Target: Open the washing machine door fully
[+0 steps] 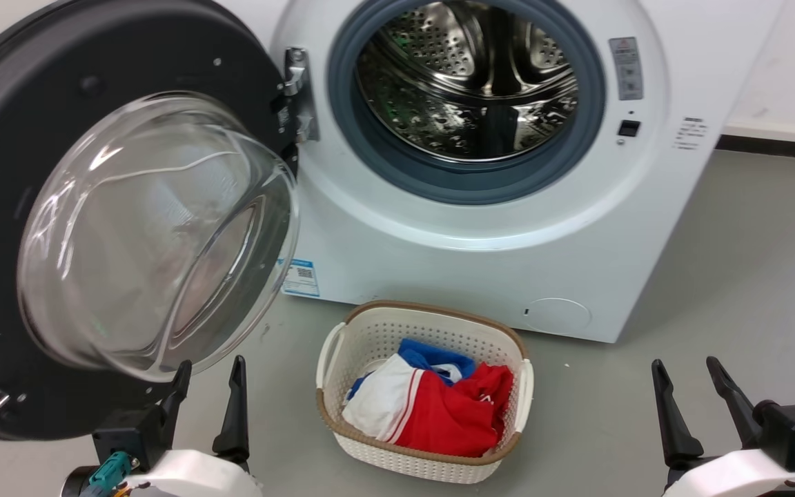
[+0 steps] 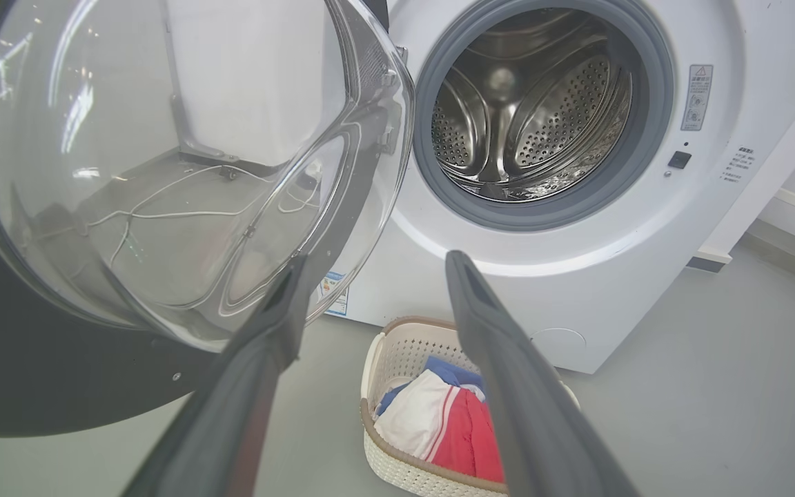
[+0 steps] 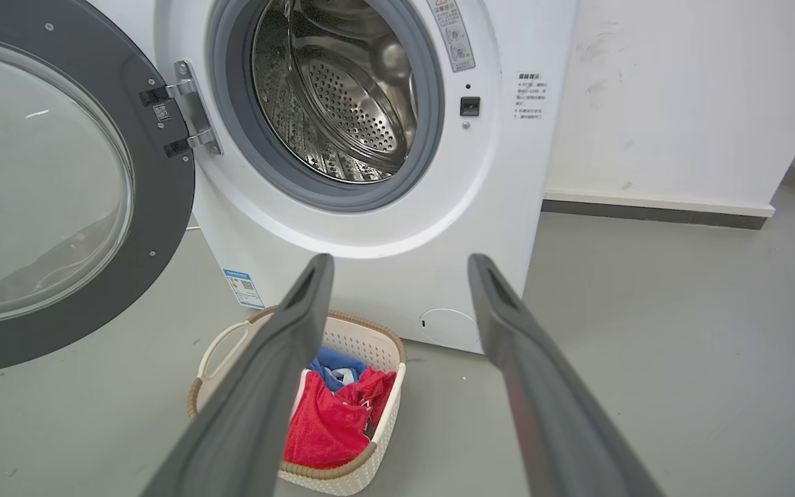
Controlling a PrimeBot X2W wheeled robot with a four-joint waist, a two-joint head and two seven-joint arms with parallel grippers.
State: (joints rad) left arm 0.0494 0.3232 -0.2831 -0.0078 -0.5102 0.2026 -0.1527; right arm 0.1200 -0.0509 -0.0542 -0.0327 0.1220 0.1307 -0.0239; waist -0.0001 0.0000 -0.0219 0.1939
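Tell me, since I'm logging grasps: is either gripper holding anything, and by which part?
Nothing is held: the left gripper and the right gripper are both open and empty.

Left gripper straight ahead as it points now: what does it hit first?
Likely the glass bowl of the washing machine door: the left gripper has one finger lined up with the bowl's lower rim. Depth is unclear.

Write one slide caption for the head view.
Open washing machine door; left end effector and right end effector open; laundry basket ahead.
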